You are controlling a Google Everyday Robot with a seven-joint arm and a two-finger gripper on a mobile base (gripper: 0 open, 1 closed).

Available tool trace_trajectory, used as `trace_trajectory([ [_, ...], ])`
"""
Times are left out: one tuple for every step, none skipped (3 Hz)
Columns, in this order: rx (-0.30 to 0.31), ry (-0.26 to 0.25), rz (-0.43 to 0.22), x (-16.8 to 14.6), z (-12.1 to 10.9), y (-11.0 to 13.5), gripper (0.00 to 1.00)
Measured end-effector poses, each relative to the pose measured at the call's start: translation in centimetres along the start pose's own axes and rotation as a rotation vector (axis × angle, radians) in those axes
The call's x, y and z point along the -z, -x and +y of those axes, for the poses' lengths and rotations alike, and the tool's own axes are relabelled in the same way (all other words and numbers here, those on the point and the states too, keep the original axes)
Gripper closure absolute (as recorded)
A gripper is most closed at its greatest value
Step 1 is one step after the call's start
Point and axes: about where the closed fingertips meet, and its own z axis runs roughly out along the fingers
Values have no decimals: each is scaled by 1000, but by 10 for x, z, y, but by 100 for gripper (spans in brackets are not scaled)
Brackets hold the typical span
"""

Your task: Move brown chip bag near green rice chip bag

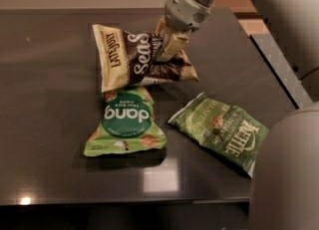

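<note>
Right now the brown chip bag (130, 60) sits at the far middle of the dark table (45, 124), tilted, with its cream end toward my left and its lower edge meeting the top edge of the green rice chip bag (124, 122). From this angle I cannot tell whether the brown bag rests on the table or hangs just above it. The two bags overlap slightly in my view, so they are at least just beside each other.

The gripper (162, 55) comes down from the upper right and has its two fingers opening at the brown bag's upper right part. The grip was off the bag's middle, which I judge is why the bag slants and its free left end droops toward the green one. A soft bag like this hangs from wherever it is held.

The green bag lies flat, lettering upside down to me, near the table's front. The olive Kettle bag (222, 129) lies flat to its right, apart from both and not part of the job.

I judge the placement almost done. What remains is to finish letting go low enough that the bag does not slide.
</note>
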Motion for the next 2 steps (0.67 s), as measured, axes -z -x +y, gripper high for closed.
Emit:
trace_trajectory([
  [70,24,-7,-9,1,0,35],
  [112,32,-18,-14,0,2,12],
])
